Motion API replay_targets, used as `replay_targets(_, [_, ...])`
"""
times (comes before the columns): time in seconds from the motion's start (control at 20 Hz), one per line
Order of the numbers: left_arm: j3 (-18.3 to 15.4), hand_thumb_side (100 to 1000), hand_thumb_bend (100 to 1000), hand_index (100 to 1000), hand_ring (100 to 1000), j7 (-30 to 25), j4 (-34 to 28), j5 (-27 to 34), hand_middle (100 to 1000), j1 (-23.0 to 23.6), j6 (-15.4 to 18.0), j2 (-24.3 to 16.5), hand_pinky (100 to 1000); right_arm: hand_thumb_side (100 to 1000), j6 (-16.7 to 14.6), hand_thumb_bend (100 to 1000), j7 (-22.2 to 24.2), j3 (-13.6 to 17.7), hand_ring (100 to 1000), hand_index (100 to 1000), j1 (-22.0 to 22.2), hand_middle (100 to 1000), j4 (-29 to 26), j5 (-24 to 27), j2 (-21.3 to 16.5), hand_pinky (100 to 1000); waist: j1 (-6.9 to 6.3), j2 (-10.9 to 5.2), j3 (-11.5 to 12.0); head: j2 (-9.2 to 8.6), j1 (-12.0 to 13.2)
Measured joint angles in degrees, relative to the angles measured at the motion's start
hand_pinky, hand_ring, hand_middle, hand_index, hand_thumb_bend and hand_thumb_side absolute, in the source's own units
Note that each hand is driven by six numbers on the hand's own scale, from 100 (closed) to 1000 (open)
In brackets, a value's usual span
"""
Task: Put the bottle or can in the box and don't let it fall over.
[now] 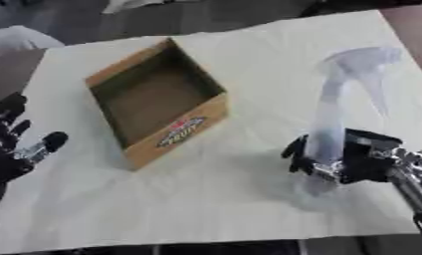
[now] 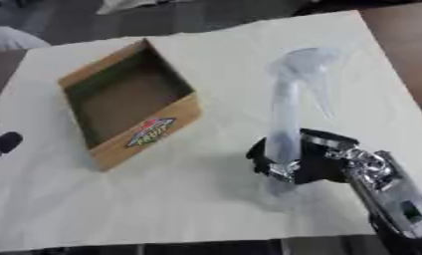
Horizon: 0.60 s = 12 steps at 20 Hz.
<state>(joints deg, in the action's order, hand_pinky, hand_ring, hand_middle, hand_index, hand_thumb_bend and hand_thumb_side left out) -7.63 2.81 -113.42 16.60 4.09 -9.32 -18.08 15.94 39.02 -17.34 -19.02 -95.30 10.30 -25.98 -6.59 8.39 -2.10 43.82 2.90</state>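
Bottle [image 1: 341, 107] stands upright on the white table [image 1: 249, 50], well to the right of the box [image 1: 158, 102] and apart from it. It is a clear spray bottle with its trigger head at the top. In the left eye view the right hand [image 1: 336, 159] has its fingers curled round the lower part of the bottle, the thumb side toward the box. The box is an open cardboard tray with a printed label on its near wall, and nothing shows inside it. At the left edge of this view the left hand [image 1: 10, 144] rests idle, fingers relaxed and pointing up, touching nothing.

I judge the task to be at an early stage: the bottle is gripped but is not yet in the box. Whether its base has left the table I cannot tell, since the base is pale against the cloth. What is left is to carry it across to the box, set it down on the floor of the tray and let go with it upright. The bottle is tall and narrow and held low, so it may tip on release.

The right eye view shows more of the right wrist and its silver forearm [image 2: 388, 194] at the lower right. Of the left hand it shows only fingertips at the left edge.
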Motion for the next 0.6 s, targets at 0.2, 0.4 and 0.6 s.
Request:
replay_targets(0.2, [0.0, 100, 813, 768, 1000, 0.0, 0.0, 0.0, 938, 0.0, 0.0, 0.0, 1000, 175, 0.1, 100, 0.0, 0.0, 663, 187, 0.1, 705, 0.0, 0.0, 0.0, 837, 0.01, 0.0, 0.0, 0.0, 0.0])
replay_targets(0.4, [0.0, 100, 807, 763, 1000, 0.0, 0.0, 0.0, 938, 0.0, 0.0, 0.0, 1000, 132, 0.0, 100, 0.2, 0.0, 641, 158, 0.2, 693, 0.0, 0.0, 0.0, 832, 0.01, 0.0, -0.1, 0.0, 0.1])
replay_targets(0.6, [0.0, 100, 805, 761, 1000, 0.0, 0.0, 0.0, 938, 0.0, 0.0, 0.0, 1000, 103, -0.6, 100, -0.1, 0.0, 615, 145, 0.2, 679, 0.0, 0.0, 0.0, 826, 0.01, 0.0, -0.1, 0.0, 0.1])
